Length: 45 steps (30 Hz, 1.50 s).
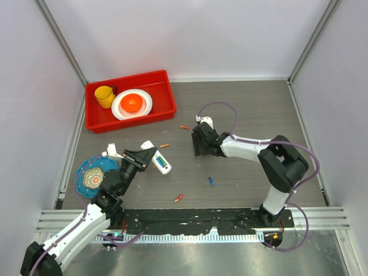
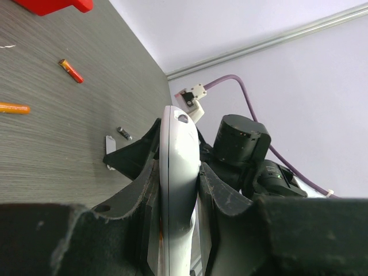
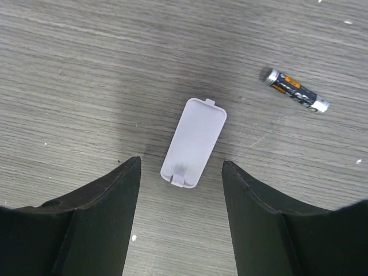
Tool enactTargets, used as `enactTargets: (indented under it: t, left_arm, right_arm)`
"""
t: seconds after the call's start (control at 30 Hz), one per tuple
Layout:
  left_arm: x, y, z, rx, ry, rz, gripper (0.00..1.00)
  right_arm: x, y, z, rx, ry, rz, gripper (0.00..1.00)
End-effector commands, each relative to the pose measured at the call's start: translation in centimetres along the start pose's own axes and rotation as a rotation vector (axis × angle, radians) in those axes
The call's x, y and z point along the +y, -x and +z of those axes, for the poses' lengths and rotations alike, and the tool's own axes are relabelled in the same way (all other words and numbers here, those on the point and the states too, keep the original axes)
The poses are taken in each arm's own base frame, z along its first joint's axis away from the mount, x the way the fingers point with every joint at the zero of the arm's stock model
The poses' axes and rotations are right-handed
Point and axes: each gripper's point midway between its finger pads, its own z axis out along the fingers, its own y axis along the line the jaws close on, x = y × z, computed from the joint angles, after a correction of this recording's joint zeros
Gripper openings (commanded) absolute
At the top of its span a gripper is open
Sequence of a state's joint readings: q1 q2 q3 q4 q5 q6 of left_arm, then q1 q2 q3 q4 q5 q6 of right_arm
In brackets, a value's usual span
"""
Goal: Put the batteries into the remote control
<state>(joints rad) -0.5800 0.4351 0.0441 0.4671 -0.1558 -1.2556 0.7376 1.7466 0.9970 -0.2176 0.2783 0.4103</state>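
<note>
Left wrist view shows our left gripper point(image 2: 177, 150) clamped on the remote control point(image 2: 175, 192), mid-frame. Our right gripper point(image 3: 181, 167) hangs open over the cover point(image 3: 194, 138). Next, we judge, it must reach the battery point(image 3: 296, 91) at the upper right of its view.

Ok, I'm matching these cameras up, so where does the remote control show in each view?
Top external: the remote control sits left of centre, in the left gripper.
Left wrist: centre, edge-on between the fingers.
Right wrist: not in it.
Shared landmark: the white cover, in both wrist views; not made out from the top.
</note>
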Motion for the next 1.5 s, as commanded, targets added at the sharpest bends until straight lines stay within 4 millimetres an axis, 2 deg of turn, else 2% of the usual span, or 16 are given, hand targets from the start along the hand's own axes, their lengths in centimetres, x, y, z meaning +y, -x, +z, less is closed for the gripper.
enactTargets:
  t: [0.0, 0.2, 0.4, 0.6, 1.27, 1.47]
  left_arm:
    - [0.2, 0.0, -0.1, -0.012, -0.029, -0.007, 0.00]
    - [0.1, 0.0, -0.1, -0.009, -0.030, -0.005, 0.00]
    - [0.0, 0.0, -0.1, -0.007, -0.030, 0.001, 0.00]
    - [0.0, 0.0, 0.0, -0.006, -0.031, 0.000, 0.00]
    - [0.2, 0.0, -0.1, -0.008, -0.027, -0.001, 0.00]
    - [0.2, 0.0, -0.1, -0.008, -0.027, -0.001, 0.00]
  right_arm:
    - [0.1, 3.7, -2.1, -0.118, 0.010, 0.052, 0.64]
    - [-0.4, 4.3, -2.1, -0.133, -0.023, 0.068, 0.63]
    - [-1.4, 3.2, -1.0, -0.076, -0.044, 0.112, 0.58]
    - [-1.5, 3.5, -0.9, -0.083, -0.032, 0.136, 0.58]
    - [-2.1, 0.8, 0.8, 0.003, -0.046, 0.124, 0.57]
    - [-2.4, -0.3, 1.5, 0.051, -0.067, 0.097, 0.52]
